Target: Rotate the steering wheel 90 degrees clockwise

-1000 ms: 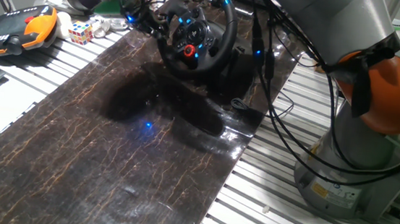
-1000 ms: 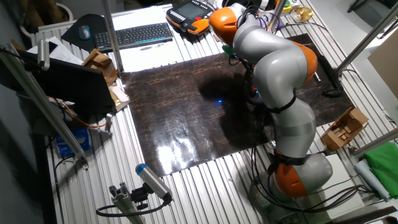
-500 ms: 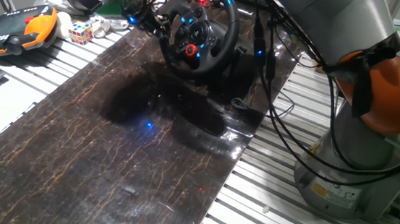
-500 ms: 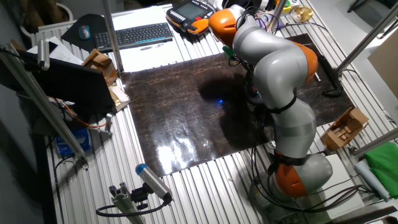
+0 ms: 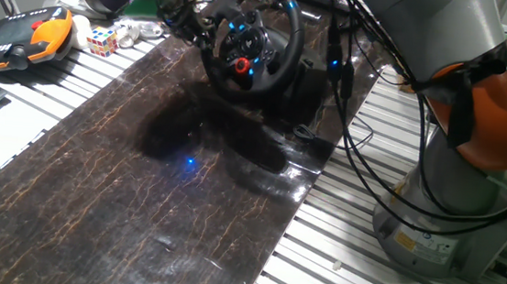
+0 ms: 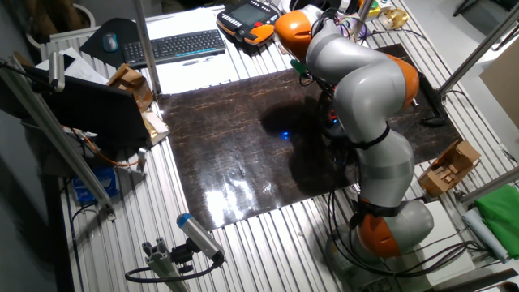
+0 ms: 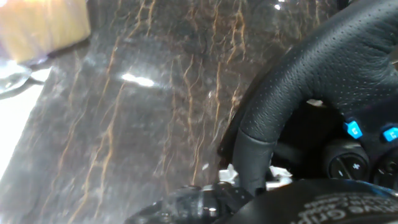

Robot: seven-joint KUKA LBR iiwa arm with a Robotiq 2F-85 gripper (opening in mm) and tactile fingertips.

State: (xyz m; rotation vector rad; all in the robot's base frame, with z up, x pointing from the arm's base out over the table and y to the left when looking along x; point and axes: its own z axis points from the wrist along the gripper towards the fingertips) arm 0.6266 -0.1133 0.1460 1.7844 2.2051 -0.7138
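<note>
The black steering wheel point(image 5: 277, 63) stands tilted on its bulky base at the far end of the dark mat, and its hub shows a red button point(image 5: 239, 64) and blue lights. My gripper point(image 5: 189, 21) is at the wheel's upper left rim and looks shut on it. In the hand view the stitched rim point(image 7: 323, 68) runs close by, down to one dark finger pad point(image 7: 311, 208) at the bottom edge, with blue hub buttons point(image 7: 353, 129) beside it. In the other fixed view my arm point(image 6: 361, 81) hides the wheel and the gripper.
A dark marbled mat point(image 5: 137, 205) covers the slatted table. An orange teach pendant point(image 5: 23, 39) and a Rubik's cube point(image 5: 102, 40) lie at the left, with a keyboard point(image 6: 174, 46) nearer the camera. Cables point(image 5: 347, 123) hang by the wheel base. A cardboard box point(image 6: 450, 166) sits at the right.
The gripper has shifted slightly up along the wheel's left rim, but the hub's blue lights have stayed in place. The arm has leaned a little in the other fixed view.
</note>
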